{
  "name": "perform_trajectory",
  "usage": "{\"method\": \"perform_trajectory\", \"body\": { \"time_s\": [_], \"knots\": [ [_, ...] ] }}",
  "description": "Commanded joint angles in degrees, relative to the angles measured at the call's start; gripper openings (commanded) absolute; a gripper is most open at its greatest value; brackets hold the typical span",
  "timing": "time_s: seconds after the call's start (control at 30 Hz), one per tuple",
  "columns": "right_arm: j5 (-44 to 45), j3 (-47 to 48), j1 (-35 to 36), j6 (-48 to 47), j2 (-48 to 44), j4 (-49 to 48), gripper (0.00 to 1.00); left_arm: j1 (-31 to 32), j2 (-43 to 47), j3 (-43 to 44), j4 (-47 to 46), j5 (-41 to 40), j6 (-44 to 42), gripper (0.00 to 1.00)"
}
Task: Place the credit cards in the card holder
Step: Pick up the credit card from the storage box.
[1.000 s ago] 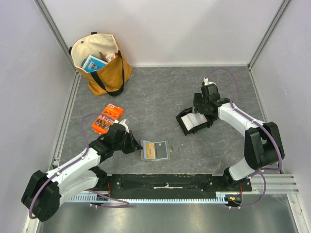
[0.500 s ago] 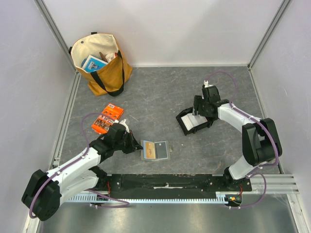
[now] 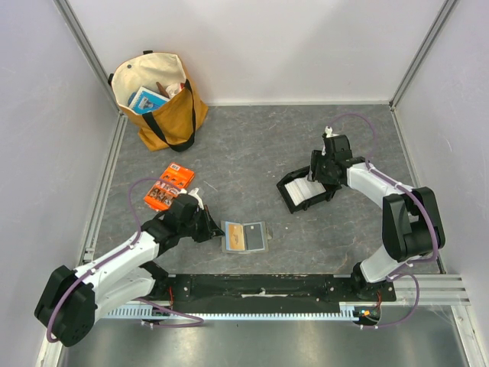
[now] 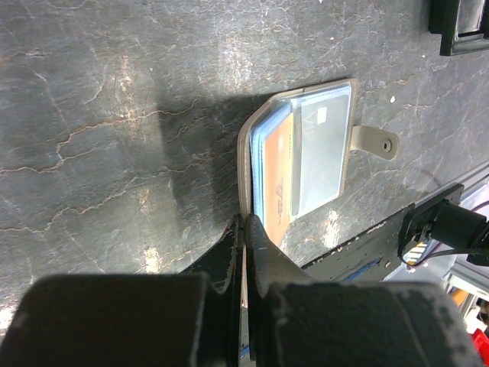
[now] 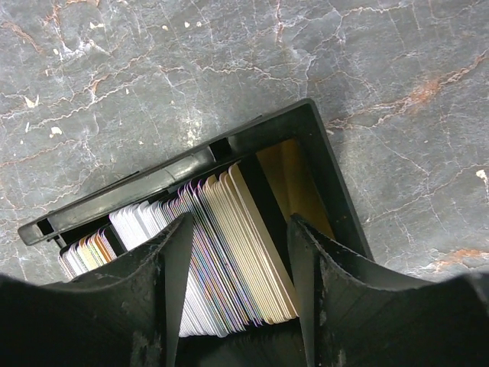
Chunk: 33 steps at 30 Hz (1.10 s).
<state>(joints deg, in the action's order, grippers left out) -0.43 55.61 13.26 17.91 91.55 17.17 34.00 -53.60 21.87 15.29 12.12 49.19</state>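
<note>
The olive-grey card holder (image 3: pixel 244 237) (image 4: pixel 306 153) lies open near the table's front edge, with an orange card and a pale card in its clear pockets. My left gripper (image 3: pixel 216 229) (image 4: pixel 246 223) is shut on the holder's left edge. The credit cards (image 3: pixel 309 189) (image 5: pixel 244 252) stand packed on edge in a black tray (image 3: pixel 289 197) (image 5: pixel 328 168). They are white, purple-edged and tan. My right gripper (image 3: pixel 323 176) (image 5: pixel 241 220) hangs open over the tray. Its fingers straddle the tan part of the stack. A gap shows beside the right finger.
A tan tote bag (image 3: pixel 160 99) with items inside stands at the back left. An orange printed packet (image 3: pixel 168 187) lies behind the left arm. A black strip (image 3: pixel 252 287) runs along the front edge. Walls close in the sides.
The right gripper's jaws have narrowed around the cards and its wrist has shifted slightly lower. The left arm and the card holder have stayed put.
</note>
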Motion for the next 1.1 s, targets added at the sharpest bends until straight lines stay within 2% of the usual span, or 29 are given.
{"method": "perform_trajectory", "body": {
  "time_s": [0.0,0.2,0.5,1.07],
  "knots": [
    [-2.6,-0.5,-0.2,-0.7,-1.8,0.0,0.57,0.1,-0.1,1.4,-1.0,-0.1,-0.9,0.02],
    [-3.3,-0.3,-0.5,-0.8,-2.1,0.1,0.47,0.1,-0.5,1.5,-1.3,0.0,-0.9,0.02],
    [-3.5,-0.5,-1.3,-0.9,-2.7,0.3,0.39,0.3,-1.1,1.5,-1.8,0.4,-1.1,0.02],
    [-6.3,-0.7,-3.5,-0.8,-3.1,0.3,0.29,0.1,-1.9,1.3,-2.5,0.9,-1.1,0.02]
  ]
}}
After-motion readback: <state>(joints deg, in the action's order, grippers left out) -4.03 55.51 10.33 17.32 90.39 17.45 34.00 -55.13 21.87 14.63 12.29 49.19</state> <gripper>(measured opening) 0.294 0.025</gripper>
